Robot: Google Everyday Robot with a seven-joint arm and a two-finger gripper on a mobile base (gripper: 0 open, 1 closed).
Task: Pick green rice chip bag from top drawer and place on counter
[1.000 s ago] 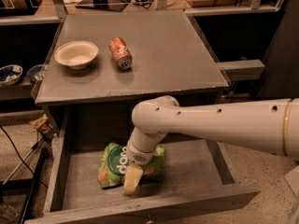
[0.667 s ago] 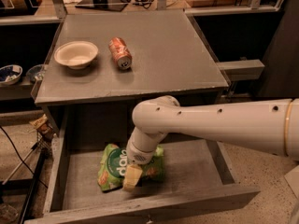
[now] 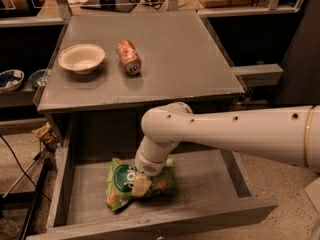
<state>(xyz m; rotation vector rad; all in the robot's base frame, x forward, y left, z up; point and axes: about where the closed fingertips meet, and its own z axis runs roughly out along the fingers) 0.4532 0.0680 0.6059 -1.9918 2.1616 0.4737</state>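
Gripper [image 3: 140, 185] down inside top drawer [image 3: 210, 215], resting on upper face of green rice chip bag [image 3: 120, 180]. Cannot tell clamped vs apart; mostly hidden under round white wrist from this angle.

Bag location: on drawer floor, left of centre, closer to front panel than to back wall. Lies flat, crinkled, dark green circle facing up, orange-tan chip print at lower left corner. Apart from both side walls. Not on counter [image 3: 175, 39].

Drawer pulled out below counter, front panel along bottom of view, floor grey and matte.

White arm [image 3: 235, 131] enters from right, crosses over drawer's right half, bends down at rounded joint just under counter's front edge, ends at bag.

On counter: cream bowl [image 3: 81, 58] upright near left edge; orange soda can [image 3: 128, 56] on its side just right of bowl, not touching it, silver end toward camera. Both well apart from bag, one level up.

Right of counter: narrow grey side shelf [image 3: 257, 74], level with counter's front edge. Left and lower: blue-patterned bowl [image 3: 10, 79] on dark shelf.
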